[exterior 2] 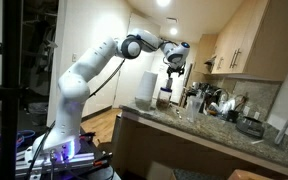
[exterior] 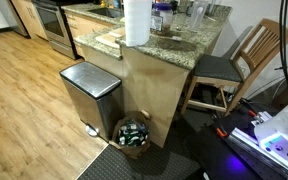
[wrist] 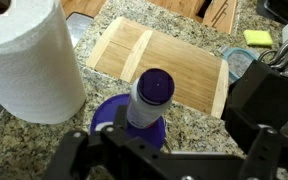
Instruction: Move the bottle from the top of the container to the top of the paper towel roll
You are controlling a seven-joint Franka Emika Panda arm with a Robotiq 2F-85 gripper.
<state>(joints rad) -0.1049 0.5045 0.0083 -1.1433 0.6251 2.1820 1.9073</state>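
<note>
Bottle (wrist: 152,97) with a round purple cap, upright on the lid of a purple container (wrist: 106,112), atop a speckled stone counter (wrist: 24,145) in a home kitchen. Stands just beside the paper towel roll (wrist: 24,60), not on it; touching or apart, impossible to tell. Roll tall, white and upright at the left of the wrist view. Behind the bottle, a pale wooden cutting board (wrist: 174,65) lying flat, and past it a yellow sponge (wrist: 256,38) near the far corner.

Gripper (wrist: 169,157) low in the wrist view, dark fingers (wrist: 76,155) spread wide and released, grasping nothing, with the bottle just ahead of the gap and clear of both.

In an exterior view, white arm (exterior 2: 84,85) arching from its base up over the counter's edge, gripper (exterior 2: 174,62) hanging above the counter, near the roll (exterior 2: 145,88); bottle small but visible there.

In an exterior view from across the room, roll (exterior: 136,22) on the counter (exterior: 184,45) above a steel trash can (exterior: 91,92), a paper bag (exterior: 134,132) of bottles on the floor beside the can, and a wooden chair (exterior: 246,50) drawn up at the counter's end.
</note>
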